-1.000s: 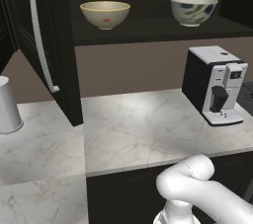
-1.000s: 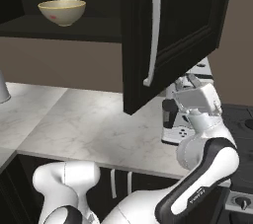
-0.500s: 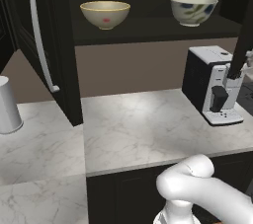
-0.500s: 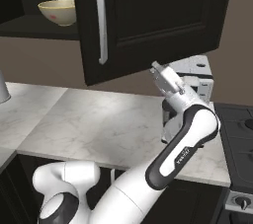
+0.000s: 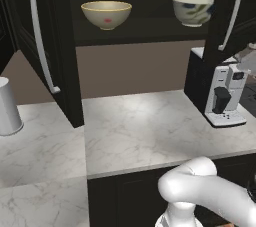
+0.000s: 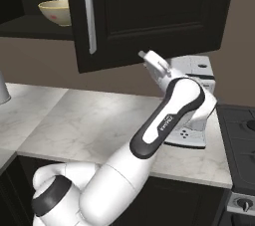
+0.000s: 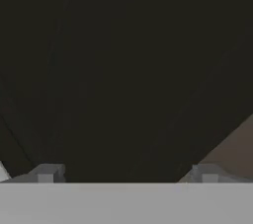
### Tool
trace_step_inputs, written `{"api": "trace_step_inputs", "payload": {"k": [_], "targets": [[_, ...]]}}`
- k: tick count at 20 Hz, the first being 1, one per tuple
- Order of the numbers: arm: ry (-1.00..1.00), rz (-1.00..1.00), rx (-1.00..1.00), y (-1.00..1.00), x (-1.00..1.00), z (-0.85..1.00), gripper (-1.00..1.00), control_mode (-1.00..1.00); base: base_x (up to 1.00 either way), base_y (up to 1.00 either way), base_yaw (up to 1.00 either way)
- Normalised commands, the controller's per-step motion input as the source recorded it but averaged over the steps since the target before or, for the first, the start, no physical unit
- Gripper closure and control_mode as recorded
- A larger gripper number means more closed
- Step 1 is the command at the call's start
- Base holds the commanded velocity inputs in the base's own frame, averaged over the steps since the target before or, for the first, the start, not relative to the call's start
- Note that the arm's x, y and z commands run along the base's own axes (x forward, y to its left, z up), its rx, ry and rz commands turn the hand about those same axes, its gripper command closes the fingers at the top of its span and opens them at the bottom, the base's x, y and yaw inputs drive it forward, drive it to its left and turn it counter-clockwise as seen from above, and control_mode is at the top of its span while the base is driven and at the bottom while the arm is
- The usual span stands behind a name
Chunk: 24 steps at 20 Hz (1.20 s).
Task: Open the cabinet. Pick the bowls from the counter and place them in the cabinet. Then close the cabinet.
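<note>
Grey finger tips of the gripper (image 7: 127, 174) stand spread wide with nothing between them, pressed up close to the dark panelled face of the cabinet (image 6: 149, 16). From the right base view the white arm reaches up under the lower edge of the right door, whose silver bar handle (image 6: 89, 11) hangs just left of the wrist. The left base view looks into the open cabinet: the tan-yellow bowl (image 5: 106, 14) and the off-white bowl (image 5: 193, 10) sit apart on its shelf. Below, the veined marble counter (image 5: 135, 131) lies broad, a coffee machine (image 5: 220, 91) at its right, a pale cylinder cup (image 5: 7, 107) far left.
</note>
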Motion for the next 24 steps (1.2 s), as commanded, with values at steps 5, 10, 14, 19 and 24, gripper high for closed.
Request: {"api": "trace_step_inputs", "payload": {"k": [5, 10, 14, 19, 24], "targets": [[0.19, -0.10, -0.09, 0.40, 0.24, 1.00, -1.00, -1.00, 0.00, 0.00, 0.00], [-0.12, -0.44, -0.28, 0.91, 0.79, 0.75, -1.00, -1.00, 0.00, 0.00, 0.00], [-0.31, -0.57, -0.38, 1.00, 0.94, 0.48, -1.00, -1.00, 0.00, 0.00, 0.00], [-0.19, -0.46, -0.38, 1.00, 1.00, 0.54, -1.00, -1.00, 0.00, 0.00, 0.00], [-0.07, -0.53, -0.34, 1.00, 1.00, 0.51, -1.00, -1.00, 0.00, 0.00, 0.00]]}}
